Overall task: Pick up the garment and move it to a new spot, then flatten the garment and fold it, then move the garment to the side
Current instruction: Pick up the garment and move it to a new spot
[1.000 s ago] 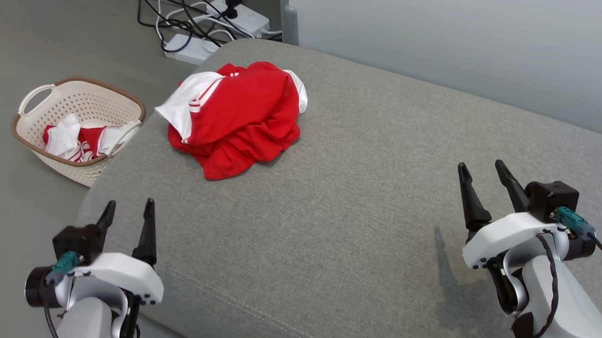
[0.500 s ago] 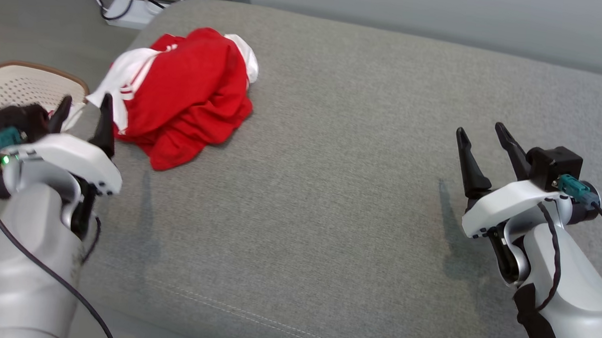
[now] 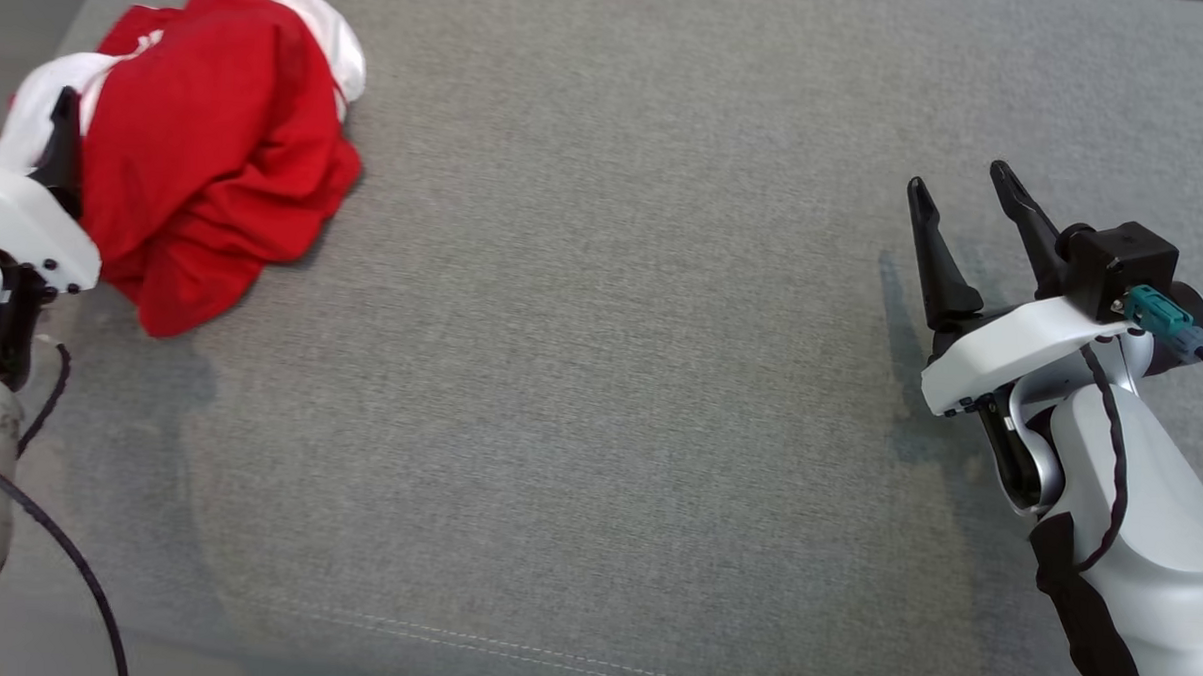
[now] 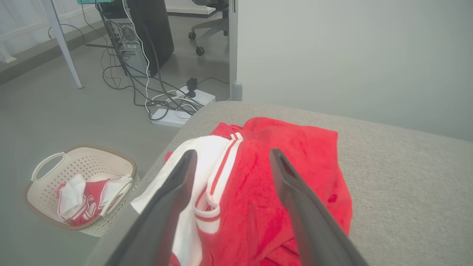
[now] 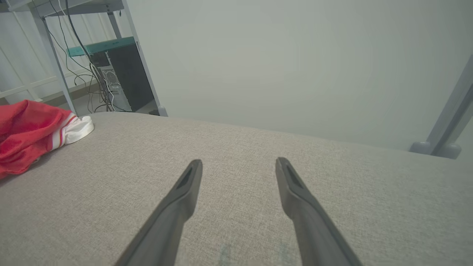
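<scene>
The garment (image 3: 208, 154) is a crumpled red top with white sleeves, heaped at the far left of the grey cushion (image 3: 600, 378). In the left wrist view the garment (image 4: 258, 192) lies just beyond the fingers. My left gripper (image 3: 21, 118) is open at the garment's left edge, its fingers (image 4: 173, 199) spread with nothing between them. My right gripper (image 3: 957, 185) is open above the cushion's right side, far from the garment (image 5: 29, 136). Its fingers (image 5: 184, 188) hold nothing.
A cream laundry basket (image 4: 79, 162) with red and white clothes stands on the floor left of the cushion. Power strips and cables (image 4: 177, 107) lie on the floor behind it. A grey wall (image 5: 295, 66) backs the cushion.
The head camera has tilted down and turned right, so the whole picture shifted. My left gripper has moved forward from the cushion's near left corner to the garment's left edge. The right gripper moved a short way.
</scene>
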You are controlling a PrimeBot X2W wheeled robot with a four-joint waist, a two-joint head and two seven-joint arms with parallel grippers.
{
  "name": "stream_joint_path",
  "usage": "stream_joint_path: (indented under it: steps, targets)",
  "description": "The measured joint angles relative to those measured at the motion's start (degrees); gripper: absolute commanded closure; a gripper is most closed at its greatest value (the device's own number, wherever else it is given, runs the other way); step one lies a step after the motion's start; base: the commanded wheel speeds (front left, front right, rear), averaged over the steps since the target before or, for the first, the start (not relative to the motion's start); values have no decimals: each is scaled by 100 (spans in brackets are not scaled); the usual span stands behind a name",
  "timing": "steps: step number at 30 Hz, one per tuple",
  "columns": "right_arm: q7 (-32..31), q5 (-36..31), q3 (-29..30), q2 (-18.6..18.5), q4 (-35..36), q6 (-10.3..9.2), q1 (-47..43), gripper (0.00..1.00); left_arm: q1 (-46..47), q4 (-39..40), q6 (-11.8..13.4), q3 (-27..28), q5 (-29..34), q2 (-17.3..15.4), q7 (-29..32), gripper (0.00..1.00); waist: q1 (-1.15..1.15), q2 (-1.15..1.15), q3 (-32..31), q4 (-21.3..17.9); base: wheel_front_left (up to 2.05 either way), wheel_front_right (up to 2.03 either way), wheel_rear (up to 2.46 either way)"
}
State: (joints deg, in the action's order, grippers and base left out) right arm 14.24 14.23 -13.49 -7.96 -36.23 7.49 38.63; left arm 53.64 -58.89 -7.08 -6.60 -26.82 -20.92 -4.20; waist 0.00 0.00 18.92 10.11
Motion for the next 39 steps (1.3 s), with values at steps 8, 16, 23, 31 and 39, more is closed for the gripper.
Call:
stream_joint_path:
  steps: [8,16,23,31,39]
  targets:
    - [0,-13,5,0,52,0,68,0,121,-608,0,-96,-171,-348,208,0,0,0,315,-391,0,0,0]
    - [0,-13,18,-37,68,0,70,0,279,-978,0,-60,-387,-408,303,19,0,0,457,-524,0,0,0]
    - [0,-12,164,-52,69,0,69,0,342,-895,0,-336,-338,-385,70,100,0,0,329,-482,0,0,0]
    - [0,14,199,54,60,0,-73,0,653,-154,0,-881,-88,-512,-524,100,0,0,-31,-433,0,0,0]
    - [0,125,233,101,43,0,-296,0,1287,1350,0,-1686,-190,-230,-767,100,0,0,-432,-495,0,0,0]
